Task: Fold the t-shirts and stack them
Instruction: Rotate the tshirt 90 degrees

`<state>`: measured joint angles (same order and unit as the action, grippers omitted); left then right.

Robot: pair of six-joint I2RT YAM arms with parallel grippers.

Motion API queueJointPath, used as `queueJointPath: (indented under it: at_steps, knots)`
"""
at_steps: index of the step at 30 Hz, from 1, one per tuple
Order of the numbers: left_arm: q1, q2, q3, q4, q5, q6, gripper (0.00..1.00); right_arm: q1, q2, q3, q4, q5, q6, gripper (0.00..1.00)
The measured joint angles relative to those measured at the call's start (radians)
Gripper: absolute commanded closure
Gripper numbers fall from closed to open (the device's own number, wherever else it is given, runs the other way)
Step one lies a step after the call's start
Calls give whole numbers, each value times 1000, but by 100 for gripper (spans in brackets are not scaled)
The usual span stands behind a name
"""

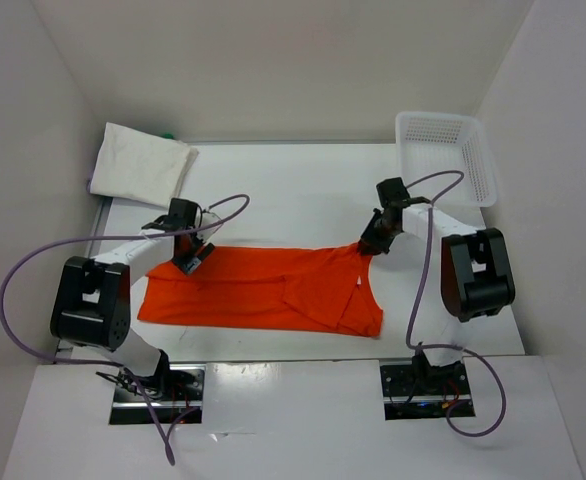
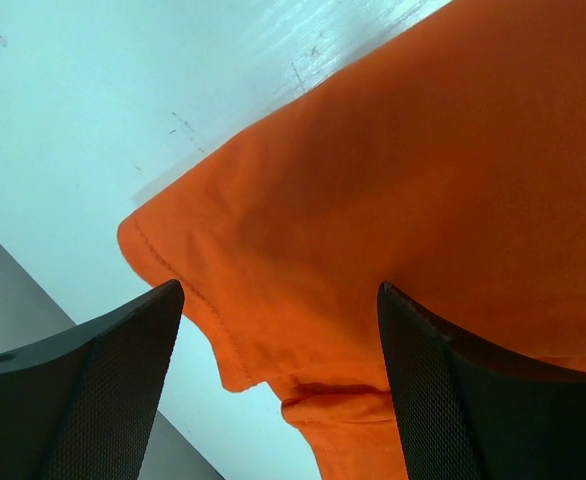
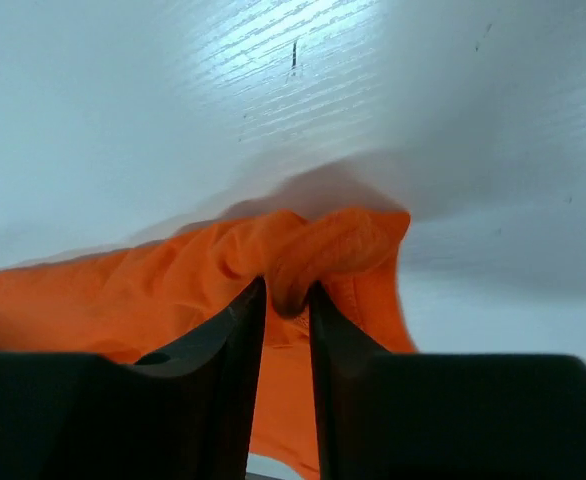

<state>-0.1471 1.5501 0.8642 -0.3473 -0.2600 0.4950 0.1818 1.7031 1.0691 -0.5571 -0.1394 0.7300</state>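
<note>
An orange-red t-shirt (image 1: 263, 290) lies spread across the table's middle, with a fold at its right end. My right gripper (image 1: 366, 247) pinches the shirt's upper right corner; in the right wrist view its jaws are shut on a bunched fold of orange-red cloth (image 3: 318, 255). Over the shirt's upper left corner hovers my left gripper (image 1: 191, 262), open, its two black fingers (image 2: 103, 370) straddling the hem of the shirt (image 2: 373, 220) without closing on it. A folded white t-shirt (image 1: 141, 163) lies at the back left, with a bit of green (image 1: 169, 134) showing behind it.
A white mesh basket (image 1: 445, 155) stands at the back right against the wall. White walls enclose the table on three sides. Purple cables loop from both arms over the table near the shirt.
</note>
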Motion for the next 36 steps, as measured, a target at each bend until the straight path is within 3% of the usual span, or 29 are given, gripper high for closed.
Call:
queueJointPath:
  at_steps: [2, 10, 16, 23, 30, 36]
  knots:
    - [0, 10, 0, 0, -1, 0, 15, 1, 32, 12, 6, -7, -9, 62]
    - [61, 13, 2, 7, -35, 3, 15, 1, -13, 8, -8, -6, -22, 57]
    - [217, 8, 45, 9, -43, 40, 15, 19, -244, -29, -102, 49, -9, 42]
    - [307, 27, 46, 43, -58, 86, 13, 127, -499, -216, -291, 75, 113, 36]
    - [341, 117, 66, 88, -53, 107, 13, 287, -501, -285, -413, 71, 274, 33]
    - [347, 150, 99, 121, -25, 106, 16, 298, -375, -307, -405, 76, 316, 35]
